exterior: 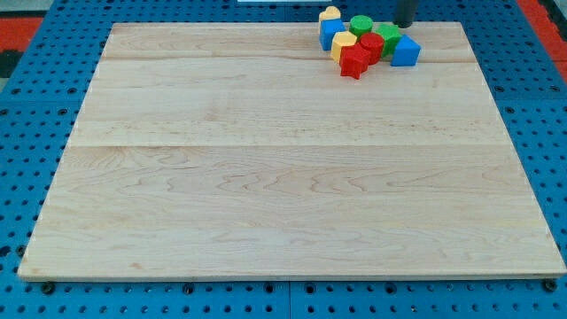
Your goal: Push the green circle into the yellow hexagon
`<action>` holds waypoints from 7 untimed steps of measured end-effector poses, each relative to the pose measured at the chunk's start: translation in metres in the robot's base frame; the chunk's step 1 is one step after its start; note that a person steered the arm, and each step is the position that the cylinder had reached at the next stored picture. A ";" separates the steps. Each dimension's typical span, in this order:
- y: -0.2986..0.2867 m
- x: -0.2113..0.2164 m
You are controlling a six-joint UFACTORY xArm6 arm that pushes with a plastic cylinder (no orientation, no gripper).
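Observation:
Several blocks sit bunched together at the view's top right on the wooden board (266, 177). The green circle (361, 24) is at the top of the bunch. The yellow hexagon (345, 44) lies just below and left of it, touching or nearly touching it. My tip (405, 24) is at the view's top edge, to the right of the green circle and just above a second green block (388, 35). Only the rod's lower end shows.
A yellow block (330, 13) and a blue block (330, 34) sit at the bunch's left. A red circle (371, 46) and a red block (354, 61) are below the green circle. A blue block (406, 51) is at the right. A blue pegboard (35, 89) surrounds the board.

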State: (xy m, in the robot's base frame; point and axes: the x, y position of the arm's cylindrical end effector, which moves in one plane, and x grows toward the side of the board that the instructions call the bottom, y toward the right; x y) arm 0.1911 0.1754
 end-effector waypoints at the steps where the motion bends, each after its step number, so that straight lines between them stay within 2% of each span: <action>1: -0.023 0.001; 2: -0.025 0.001; 3: -0.045 0.001; 4: -0.074 0.018; 5: -0.072 0.044; 6: -0.039 0.056; 7: -0.032 0.029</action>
